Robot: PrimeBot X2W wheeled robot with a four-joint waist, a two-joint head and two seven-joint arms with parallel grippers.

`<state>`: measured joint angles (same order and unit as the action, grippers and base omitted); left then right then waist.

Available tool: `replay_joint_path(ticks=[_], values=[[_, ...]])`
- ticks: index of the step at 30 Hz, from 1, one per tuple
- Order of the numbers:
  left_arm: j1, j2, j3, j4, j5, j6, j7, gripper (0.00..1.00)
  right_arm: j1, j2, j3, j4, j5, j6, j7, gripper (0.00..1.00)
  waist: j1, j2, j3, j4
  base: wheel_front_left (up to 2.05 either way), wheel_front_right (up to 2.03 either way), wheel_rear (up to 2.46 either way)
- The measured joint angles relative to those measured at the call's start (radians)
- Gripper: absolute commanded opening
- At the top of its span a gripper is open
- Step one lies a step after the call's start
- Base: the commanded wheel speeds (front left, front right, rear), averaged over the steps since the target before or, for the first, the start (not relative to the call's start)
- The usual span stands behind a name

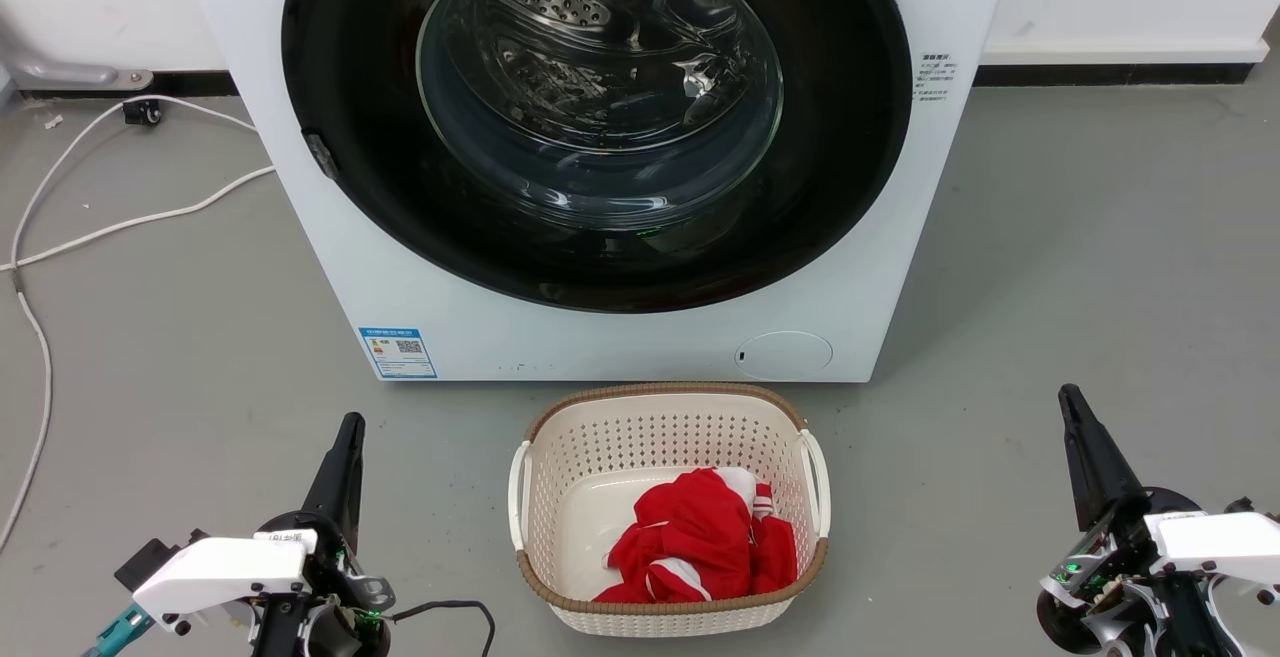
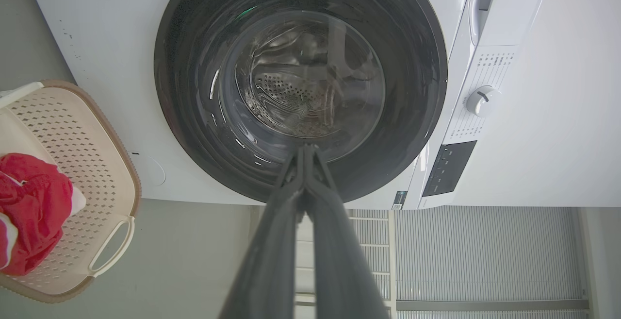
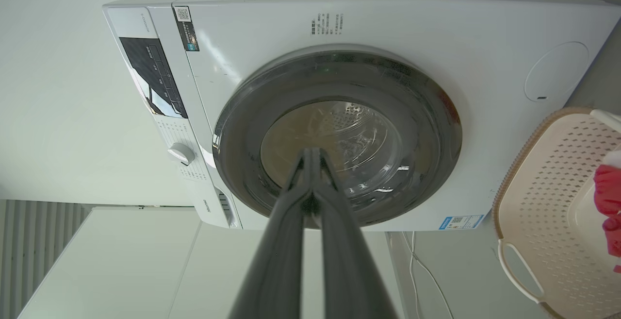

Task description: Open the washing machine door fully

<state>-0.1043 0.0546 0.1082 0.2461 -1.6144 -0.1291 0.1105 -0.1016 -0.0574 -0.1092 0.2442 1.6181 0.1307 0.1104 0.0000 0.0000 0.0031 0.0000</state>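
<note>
The washing machine (image 1: 330,237) is a white front-loader straight ahead. Its door (image 1: 350,137), a glossy black disc with a bulging glass window, lies flat against the front, closed. A small latch notch shows on the door's left rim. My left gripper (image 1: 350,424) rests low at the left, shut and holding nothing, well short of the machine. My right gripper (image 1: 1070,397) rests low at the right, also shut and holding nothing. The left wrist view shows the door (image 2: 194,66) beyond the left gripper (image 2: 306,148). In the right wrist view the door (image 3: 427,110) sits beyond the right gripper (image 3: 313,151).
A cream perforated basket (image 1: 560,457) with red and white cloth (image 1: 700,537) stands on the grey floor right in front of the machine, between my arms. White cables (image 1: 120,217) trail over the floor at the left. A white wall runs behind.
</note>
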Motion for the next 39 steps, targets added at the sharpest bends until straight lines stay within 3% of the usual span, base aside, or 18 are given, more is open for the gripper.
replay_joint_path(ticks=[14,15,27,31,39], values=[[0.0,-0.001,0.001,0.0,0.001,0.0,0.001,0.0,0.0,0.001,-0.001,0.0,0.0,0.0,0.0,0.0,0.0,0.0,0.0,0.0,0.0,0.0,0.0],[0.001,-0.001,0.0,0.002,0.001,0.0,0.001,1.0,0.001,0.001,-0.001,0.001,0.0,0.0,0.0,1.0,0.0,0.0,0.0,0.0,0.0,0.0,0.0],[0.022,-0.005,-0.047,-0.013,0.026,0.001,-0.05,1.0,0.035,0.004,0.023,-0.023,-0.024,0.0,-0.05,1.0,0.0,0.0,0.002,-0.001,0.0,0.0,0.0],[0.022,-0.005,-0.049,-0.035,0.061,0.001,-0.068,1.0,0.048,0.004,0.024,-0.037,-0.074,0.0,-0.07,1.0,0.0,0.0,0.004,-0.001,0.0,0.0,0.0],[0.017,-0.005,-0.049,-0.091,0.233,0.001,-0.103,1.0,0.051,0.004,0.028,-0.098,-0.266,0.0,-0.103,1.0,0.0,0.0,0.011,0.0,0.0,0.0,0.0]])
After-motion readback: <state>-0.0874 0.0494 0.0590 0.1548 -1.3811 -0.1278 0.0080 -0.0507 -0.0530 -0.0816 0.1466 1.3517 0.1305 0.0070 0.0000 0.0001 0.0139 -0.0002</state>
